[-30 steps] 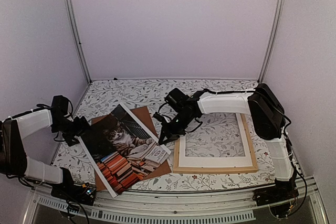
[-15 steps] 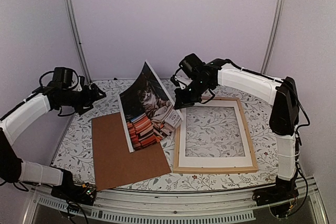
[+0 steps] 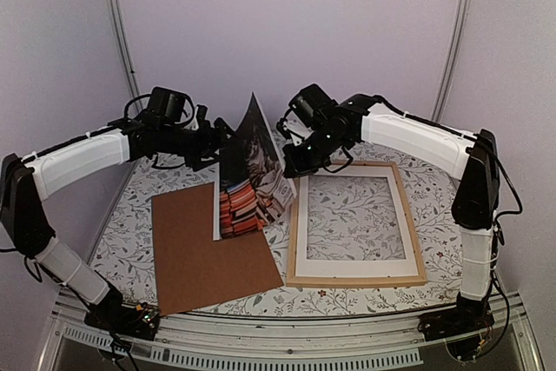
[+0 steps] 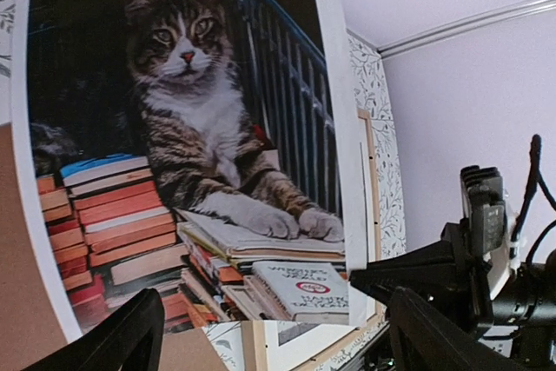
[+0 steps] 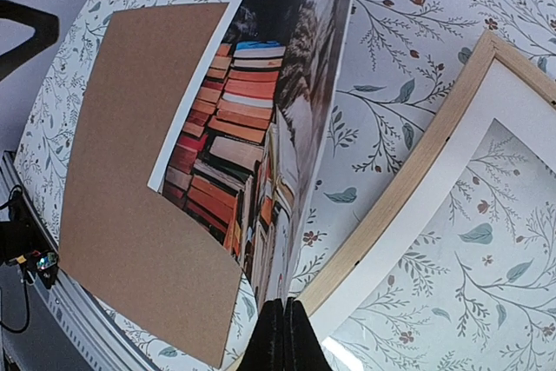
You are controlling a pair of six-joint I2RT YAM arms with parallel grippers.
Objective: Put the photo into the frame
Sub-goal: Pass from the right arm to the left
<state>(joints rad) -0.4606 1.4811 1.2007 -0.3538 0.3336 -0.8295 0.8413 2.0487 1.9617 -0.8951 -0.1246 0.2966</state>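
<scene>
The photo [image 3: 248, 175], a tabby cat among stacked books, stands nearly on edge. Its lower corner rests on the brown backing board [image 3: 208, 249], just left of the frame [image 3: 356, 281]. My right gripper [image 3: 292, 167] is shut on the photo's right edge; in the right wrist view the closed fingertips [image 5: 285, 332] pinch that edge of the photo [image 5: 252, 119] beside the frame's wooden bar [image 5: 408, 188]. My left gripper [image 3: 221, 138] hovers open at the photo's left side. In the left wrist view its fingers [image 4: 117, 341] flank the print [image 4: 182, 145] without touching it.
A white mat [image 3: 347, 267] with a rectangular window lies inside the frame on the floral tablecloth [image 3: 174, 167]. The backing board [image 5: 130, 171] lies flat on the left half of the table. Purple walls enclose the back and both sides.
The right gripper has lifted the photo off the backing board and stood it upright toward the frame. The left arm has risen and swung right, close to the photo.
</scene>
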